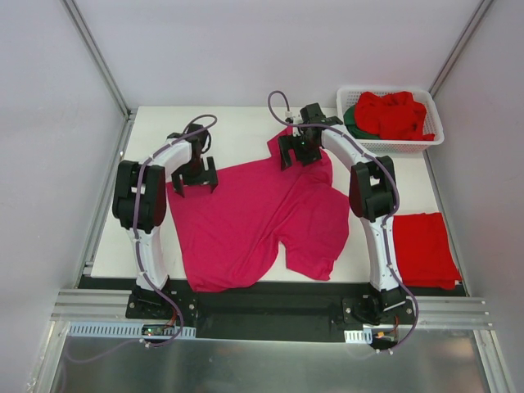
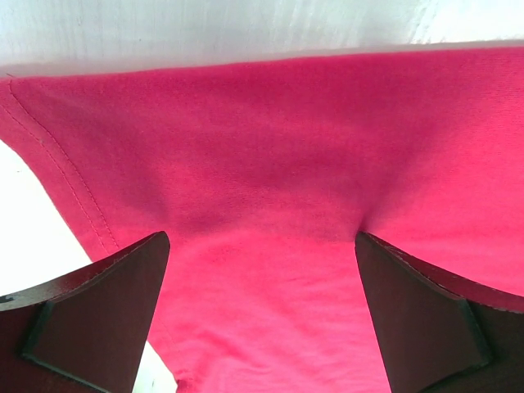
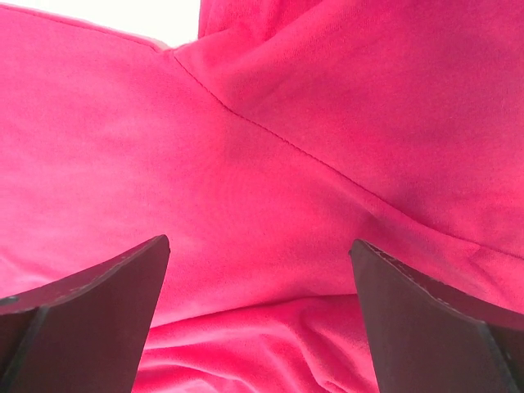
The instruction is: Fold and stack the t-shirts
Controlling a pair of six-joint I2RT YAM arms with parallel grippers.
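The pink shirt (image 1: 254, 221) lies mid-table. It is a soft, matte knit, spread mostly flat but askew, with loose folds bunched toward 5 o'clock. The table (image 1: 237, 123) under it is smooth and white.

At 2 o'clock stands a rectangular basket (image 1: 434, 135) of white slotted plastic. It holds crumpled red shirts (image 1: 393, 115) and, at its 9 o'clock side, a dark green shirt (image 1: 350, 120). At 4 o'clock a folded red shirt (image 1: 422, 246) lies as a flat rectangle, apart from the pink one.

The left gripper (image 1: 194, 182) hangs over the pink shirt's 10 o'clock corner. In the left wrist view its dark, wedge-shaped fingers (image 2: 98, 319) stand wide apart and hold nothing. Below them is smooth cloth (image 2: 286, 147) with a double-stitched hem at 9 o'clock and bare table (image 2: 33, 221) beside it.

The right gripper (image 1: 296, 151) is over the shirt's 12 o'clock end. Its fingers (image 3: 426, 327) are also spread wide and empty. Beneath them a stitched seam runs diagonally across the knit (image 3: 327, 123), with soft wrinkles at 6 o'clock.

Whether either gripper's fingertips touch the cloth cannot be told.
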